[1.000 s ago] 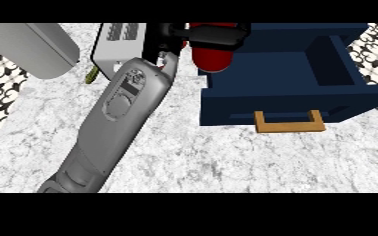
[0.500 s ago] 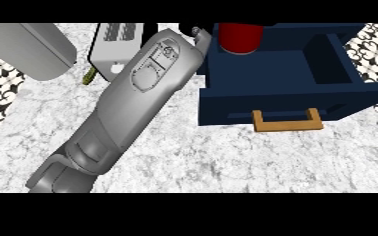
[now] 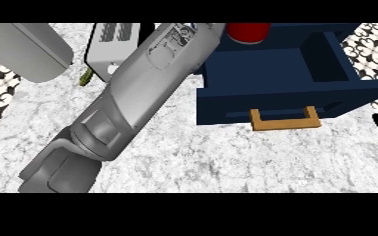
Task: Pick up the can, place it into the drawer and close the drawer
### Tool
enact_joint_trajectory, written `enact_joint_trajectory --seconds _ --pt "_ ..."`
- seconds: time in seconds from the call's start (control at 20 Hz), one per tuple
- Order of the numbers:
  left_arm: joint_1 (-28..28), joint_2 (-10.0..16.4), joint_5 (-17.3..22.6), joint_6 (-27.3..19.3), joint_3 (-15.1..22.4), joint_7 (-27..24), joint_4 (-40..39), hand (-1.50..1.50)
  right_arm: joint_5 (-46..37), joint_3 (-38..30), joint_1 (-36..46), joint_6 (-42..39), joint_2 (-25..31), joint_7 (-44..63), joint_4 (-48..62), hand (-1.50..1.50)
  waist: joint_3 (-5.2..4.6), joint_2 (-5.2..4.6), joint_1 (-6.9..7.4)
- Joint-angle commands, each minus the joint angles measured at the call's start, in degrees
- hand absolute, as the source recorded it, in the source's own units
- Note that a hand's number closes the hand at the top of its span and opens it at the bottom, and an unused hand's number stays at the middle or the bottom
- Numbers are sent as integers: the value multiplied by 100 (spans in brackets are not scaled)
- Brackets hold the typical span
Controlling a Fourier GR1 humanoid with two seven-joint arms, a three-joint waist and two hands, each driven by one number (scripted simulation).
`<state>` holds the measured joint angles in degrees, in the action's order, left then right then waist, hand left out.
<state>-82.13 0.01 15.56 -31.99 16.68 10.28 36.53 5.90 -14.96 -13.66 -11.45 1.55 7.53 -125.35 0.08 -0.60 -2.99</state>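
My left forearm [image 3: 140, 90] stretches from the lower left up to the view's top edge. Only a dark sliver of the left hand [image 3: 218, 30] shows there, beside the red can [image 3: 247, 33]. The can hangs over the rear of the open navy drawer [image 3: 273, 70], its upper part cut off by the view's edge, and the hand is closed on it. The drawer's inside shows nothing in it, and its wooden handle [image 3: 285, 120] faces me. Only a dark tip of my right hand shows at the view's right edge.
A white toaster-like box [image 3: 111, 45] stands left of the forearm, with a small green thing [image 3: 86, 77] at its foot. A grey rounded object [image 3: 33, 50] lies at the far left. Marbled counter [image 3: 244, 160] spreads in front of the drawer.
The left arm has reached further up and right, carrying the can from the drawer's left rim to above its rear. The hand has slid almost out of view.
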Motion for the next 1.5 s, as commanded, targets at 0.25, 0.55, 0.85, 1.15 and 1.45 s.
enact_joint_trajectory --seconds 0.25,0.55,0.85,1.15,1.45 --pt "-288 -1 618 7 384 -308 -732 150 -199 109 186 181 -67 157 -20 -150 -1 2 -8" --pt "-406 -1 879 -361 956 -544 -1083 150 -106 65 381 7 79 -31 298 -150 10 -45 -222" --pt "-79 -1 988 -368 1271 -1011 -1316 150 -100 -23 660 122 109 -24 469 -150 8 -71 -232" --pt "-98 -1 1126 -405 1515 -1162 -1502 150 -255 277 376 94 -115 -90 291 -150 9 -99 -356" --pt "19 -1 1268 -787 1802 -1178 -1574 -150 -180 205 643 36 93 65 379 -150 11 -123 -433"
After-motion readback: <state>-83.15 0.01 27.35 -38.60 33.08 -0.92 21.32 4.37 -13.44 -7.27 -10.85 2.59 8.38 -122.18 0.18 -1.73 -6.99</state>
